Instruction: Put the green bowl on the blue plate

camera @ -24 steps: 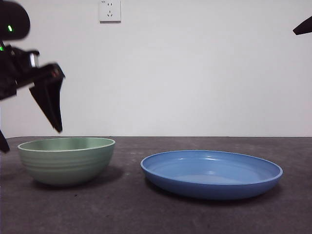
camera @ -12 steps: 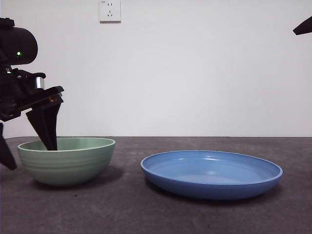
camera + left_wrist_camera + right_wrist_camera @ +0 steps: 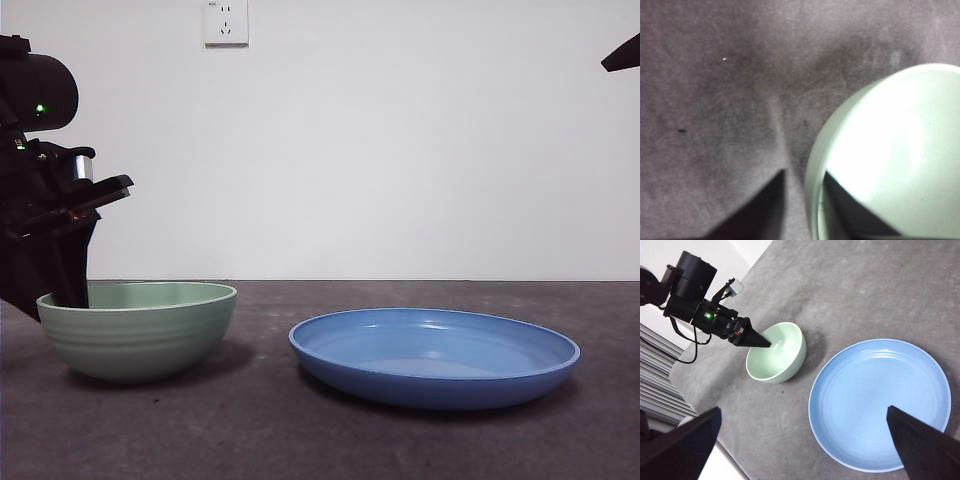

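Note:
The pale green bowl stands on the dark table at the left, and the wide blue plate lies apart from it at the right. My left gripper is low at the bowl's left rim. In the left wrist view the left gripper is closing astride the rim of the bowl, one jaw inside and one outside, with a gap on the outer side. From high above the table, my right gripper looks down with its jaws wide open on the bowl and the plate.
A white wall socket sits high on the back wall. The right arm shows only as a black tip at the top right corner. Bare table lies between bowl and plate. The table's edge runs beyond the bowl.
The left gripper has come down from above the bowl's left side, and its jaws now straddle the rim. Bowl, plate and right arm have not moved.

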Controlling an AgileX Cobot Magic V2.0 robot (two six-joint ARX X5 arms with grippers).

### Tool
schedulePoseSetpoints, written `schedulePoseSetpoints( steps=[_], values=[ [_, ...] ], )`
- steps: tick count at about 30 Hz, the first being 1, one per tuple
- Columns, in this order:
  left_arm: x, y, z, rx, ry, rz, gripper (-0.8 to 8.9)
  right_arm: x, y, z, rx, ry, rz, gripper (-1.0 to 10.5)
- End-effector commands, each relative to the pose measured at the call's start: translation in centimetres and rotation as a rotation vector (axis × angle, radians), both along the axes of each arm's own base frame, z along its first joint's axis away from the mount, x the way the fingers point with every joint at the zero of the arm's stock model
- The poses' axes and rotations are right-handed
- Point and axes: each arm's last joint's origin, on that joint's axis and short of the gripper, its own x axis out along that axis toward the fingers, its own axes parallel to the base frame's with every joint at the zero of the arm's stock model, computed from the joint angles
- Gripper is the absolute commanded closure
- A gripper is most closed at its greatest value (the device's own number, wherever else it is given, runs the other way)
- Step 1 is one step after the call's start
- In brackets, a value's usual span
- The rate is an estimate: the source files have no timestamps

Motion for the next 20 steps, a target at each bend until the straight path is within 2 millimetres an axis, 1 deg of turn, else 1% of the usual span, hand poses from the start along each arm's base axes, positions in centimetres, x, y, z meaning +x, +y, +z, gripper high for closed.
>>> schedulePoseSetpoints(
  steps=[1,5,8,11,14,17,20],
  values=[
    [0.5,-0.1,0.2,0.002,-0.012,-0.001,7.9,0.1,0.1,0.6,0.005,-0.025,0.004,3.4],
    [0.5,-0.1,0.3,0.004,-0.001,0.006,7.97,0.1,0.1,0.6,0.005,-0.025,0.004,3.4],
    [0.5,-0.3,0.9,0.009,0.026,0.009,7.97,0.1,0.1,0.6,0.005,-0.025,0.004,3.4],
    [0.7,-0.8,2.3,0.029,0.036,0.007,7.97,0.1,0.1,0.6,0.005,-0.025,0.005,3.4],
    [1.0,-1.7,4.3,0.028,0.029,-0.018,7.97,0.1,0.1,0.6,0.005,-0.025,0.005,3.4],
    [1.4,-3.0,6.3,0.02,-0.004,-0.055,7.97,0.1,0.1,0.6,0.005,-0.025,0.004,3.4],
    [1.9,-4.9,7.9,0.007,-0.035,-0.094,7.97,0.1,0.1,0.6,0.005,-0.025,0.004,3.4]
  ],
)
